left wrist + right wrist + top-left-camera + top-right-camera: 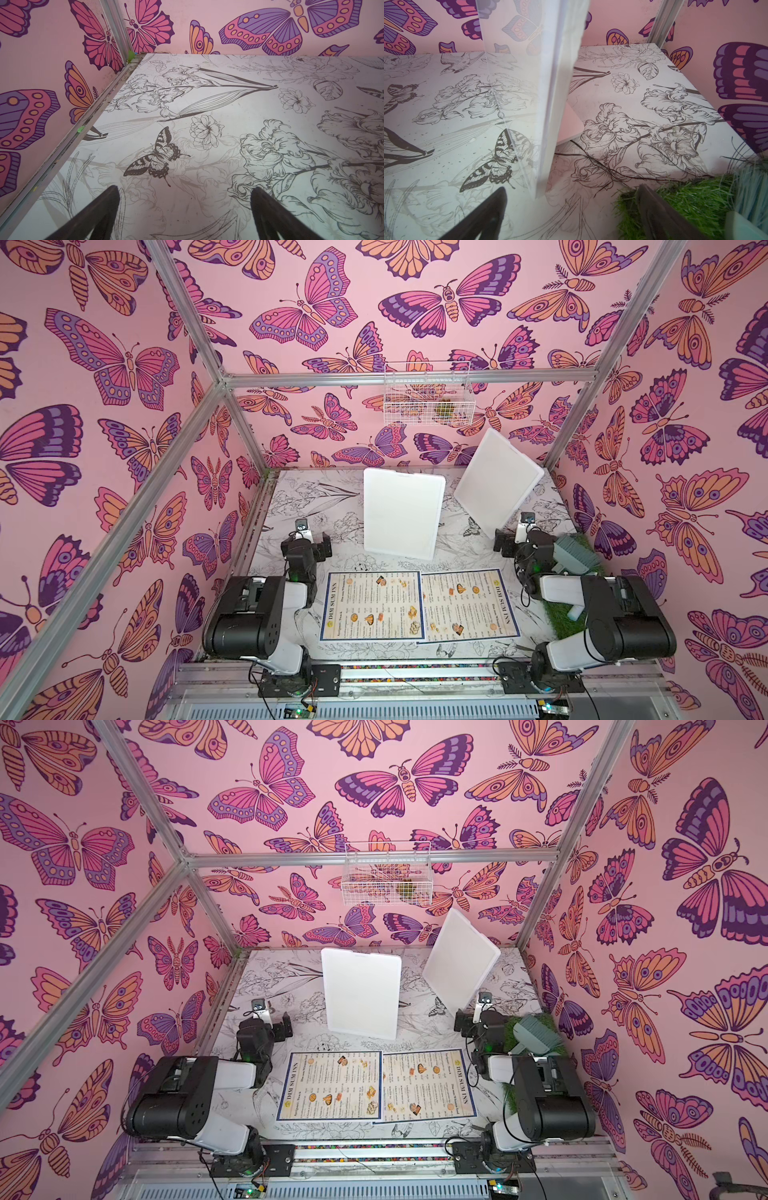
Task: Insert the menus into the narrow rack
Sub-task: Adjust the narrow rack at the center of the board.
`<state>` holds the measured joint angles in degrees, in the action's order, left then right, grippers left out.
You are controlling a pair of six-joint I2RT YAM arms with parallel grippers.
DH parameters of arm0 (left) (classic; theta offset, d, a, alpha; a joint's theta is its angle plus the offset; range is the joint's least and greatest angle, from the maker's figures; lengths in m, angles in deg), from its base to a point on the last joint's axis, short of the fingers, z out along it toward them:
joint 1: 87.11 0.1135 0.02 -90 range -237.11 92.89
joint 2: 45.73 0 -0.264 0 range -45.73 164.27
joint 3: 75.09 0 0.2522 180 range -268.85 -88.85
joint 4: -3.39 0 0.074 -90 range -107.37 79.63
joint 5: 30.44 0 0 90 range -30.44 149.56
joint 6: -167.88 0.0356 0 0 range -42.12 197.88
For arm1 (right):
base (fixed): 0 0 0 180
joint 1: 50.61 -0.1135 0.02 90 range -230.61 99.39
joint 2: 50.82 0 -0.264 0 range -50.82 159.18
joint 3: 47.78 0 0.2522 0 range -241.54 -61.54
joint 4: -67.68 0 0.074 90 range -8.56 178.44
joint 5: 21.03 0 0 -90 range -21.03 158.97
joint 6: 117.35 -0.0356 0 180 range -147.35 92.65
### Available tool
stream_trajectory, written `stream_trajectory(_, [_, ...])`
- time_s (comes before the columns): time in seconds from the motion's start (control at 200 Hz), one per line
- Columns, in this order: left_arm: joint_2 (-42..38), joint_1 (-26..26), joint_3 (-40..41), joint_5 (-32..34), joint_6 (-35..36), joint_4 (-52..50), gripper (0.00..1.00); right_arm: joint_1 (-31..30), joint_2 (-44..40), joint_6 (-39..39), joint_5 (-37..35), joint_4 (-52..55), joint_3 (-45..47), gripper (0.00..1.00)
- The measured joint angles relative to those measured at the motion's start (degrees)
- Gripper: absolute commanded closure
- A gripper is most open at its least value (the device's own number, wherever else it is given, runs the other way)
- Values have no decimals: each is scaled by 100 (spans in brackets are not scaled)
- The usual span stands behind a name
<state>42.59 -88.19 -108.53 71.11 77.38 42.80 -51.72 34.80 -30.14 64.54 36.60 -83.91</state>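
While left pincer (185,188) and right pincer (572,187) gape, menus (374,605) lie on the near side.

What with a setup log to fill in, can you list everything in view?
menus: two, cream with blue border, flat side by side on the table's near side
racks: two, white, upright behind the menus, one mid-table, one far right
basket: one, white wire, on the back wall; contents unclear
mat: one, green grass, table's right edge
brush: one, grey-green, on the mat
table: one, white with flower drawings
left gripper: one, black, open, over the table's left side
right gripper: one, black, open, near the far-right rack
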Motion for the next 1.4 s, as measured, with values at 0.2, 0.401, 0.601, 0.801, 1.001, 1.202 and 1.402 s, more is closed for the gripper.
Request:
stream_trajectory(0.2, [0, 0, 0, 0, 2, 9, 1, 0, 0, 0, 0, 0, 0, 1])
stream_trajectory(0.401, [-463, -354, 570, 328, 192, 376, 1, 0, -284, 92, 245, 428, -98, 1])
stream_trajectory(0.601, [-2267, -1084, 315, 1360, 273, -876, 1, 0, -1572, -127, 280, 1362, -501, 1])
stream_trajectory(0.801, [-3541, -1261, -745, 2033, -1073, -3316, 1, 0, -2280, -990, 455, 2138, -876, 1])
stream_trajectory(1.001, [-4771, -1283, -1038, 1556, -2520, -5388, 1, 0, -2387, -2225, 411, 3593, -1648, 1])
stream_trajectory(1.202, [-4686, -1283, -1355, 531, -3080, -6457, 1, -22, -2135, -2723, 1257, 4234, -2129, 0])
stream_trajectory(1.402, [-3685, -1285, -1589, -538, -3112, -6551, 1, -1333, -1891, -2557, 1751, 4682, -2111, 1])
